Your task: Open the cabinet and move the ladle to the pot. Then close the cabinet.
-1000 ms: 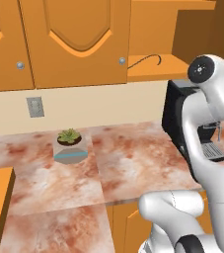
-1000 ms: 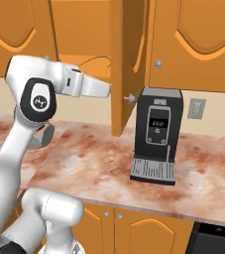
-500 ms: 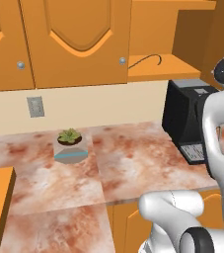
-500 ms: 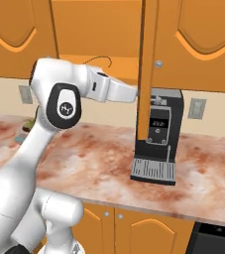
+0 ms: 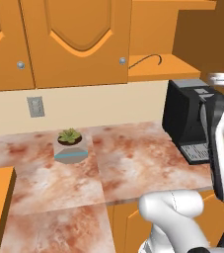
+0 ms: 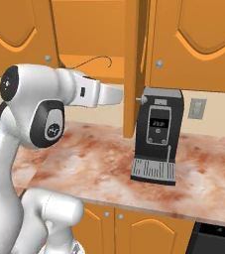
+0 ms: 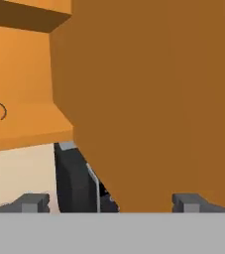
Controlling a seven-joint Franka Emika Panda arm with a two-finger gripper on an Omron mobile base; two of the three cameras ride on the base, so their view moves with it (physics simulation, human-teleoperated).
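The cabinet stands open, its door (image 6: 134, 64) swung out edge-on above the counter. On its lower shelf (image 5: 158, 69) lies the ladle (image 5: 145, 60), of which only the thin hooked handle shows; it shows again as the ladle (image 6: 91, 62) in the right base view. In the hand view my gripper (image 7: 109, 203) is open, fingertips (image 7: 32, 202) wide apart, close up against the door's inner face (image 7: 153, 99). The ladle's hook (image 7: 0, 110) is far off to the left there. Nothing is held. The pot is out of view.
A black coffee machine (image 6: 156, 134) stands on the marble counter (image 5: 133, 168) under the open cabinet. A small potted plant (image 5: 70, 143) sits to the left near a wall outlet (image 5: 35, 106). Shut wall cabinet doors (image 5: 79, 39) hang to the left.
My arm has swung to the right, carrying the hand up to the open cabinet door. The ladle, plant and coffee machine have not moved.
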